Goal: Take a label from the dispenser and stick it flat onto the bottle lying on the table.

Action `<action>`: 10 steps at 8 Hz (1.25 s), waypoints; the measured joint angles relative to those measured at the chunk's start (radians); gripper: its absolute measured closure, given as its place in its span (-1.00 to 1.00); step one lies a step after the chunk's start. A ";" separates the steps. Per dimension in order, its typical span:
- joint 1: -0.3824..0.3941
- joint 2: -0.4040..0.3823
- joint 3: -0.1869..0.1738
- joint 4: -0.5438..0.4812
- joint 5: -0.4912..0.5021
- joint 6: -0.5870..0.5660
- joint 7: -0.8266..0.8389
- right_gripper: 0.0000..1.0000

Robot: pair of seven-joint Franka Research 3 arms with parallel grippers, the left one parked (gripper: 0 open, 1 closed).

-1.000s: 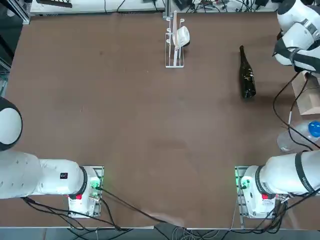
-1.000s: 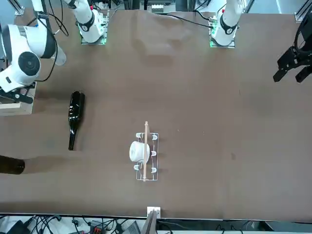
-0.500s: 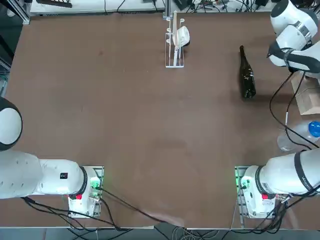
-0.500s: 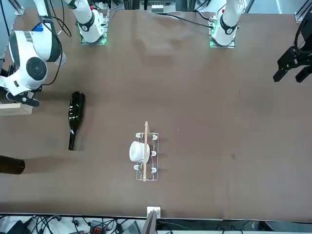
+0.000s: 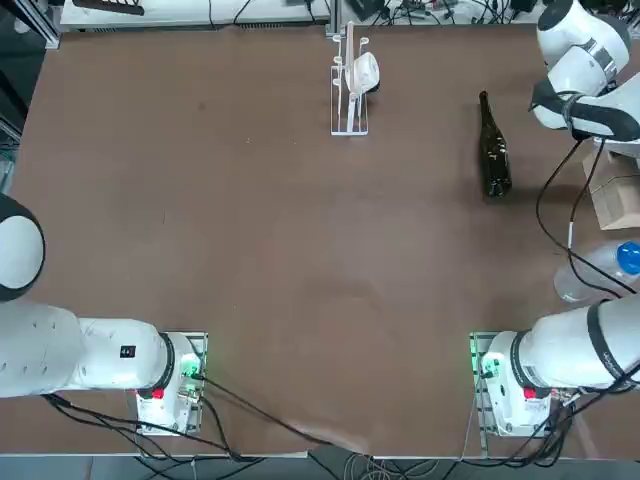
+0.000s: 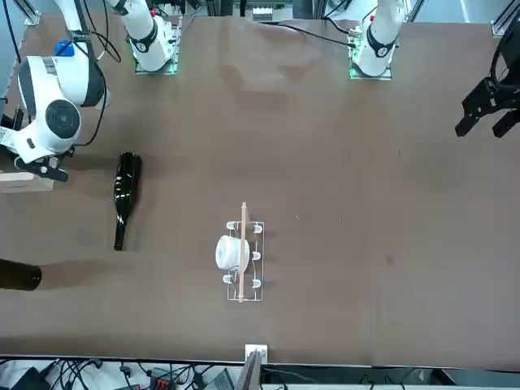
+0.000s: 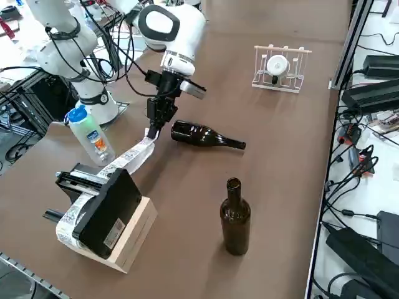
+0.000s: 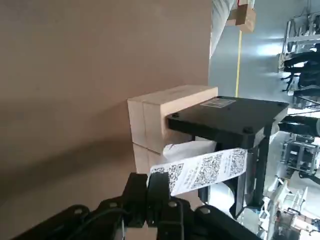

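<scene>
Plainly, in the right side view we see the right gripper (image 7: 152,132) closed on the end of a white paper label strip with printed codes (image 7: 134,156), beside the black box-shaped dispenser (image 7: 107,212) on its pale wooden block (image 7: 140,233); the top view hides the fingers under the arm. The dark glass wine bottle (image 7: 201,134) lies on the brown table (image 7: 187,249), near the gripper. 1 upright brown glass bottle (image 7: 235,218) and 1 clear blue-capped plastic bottle (image 7: 91,136) stand around.
</scene>
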 joint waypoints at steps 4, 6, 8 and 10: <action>0.084 0.043 0.001 0.122 0.082 -0.128 0.000 0.96; 0.108 0.059 0.000 0.152 0.093 -0.153 0.000 0.96; 0.124 0.067 0.000 0.178 0.119 -0.175 0.000 0.96; 0.165 0.092 0.001 0.235 0.150 -0.228 0.000 0.96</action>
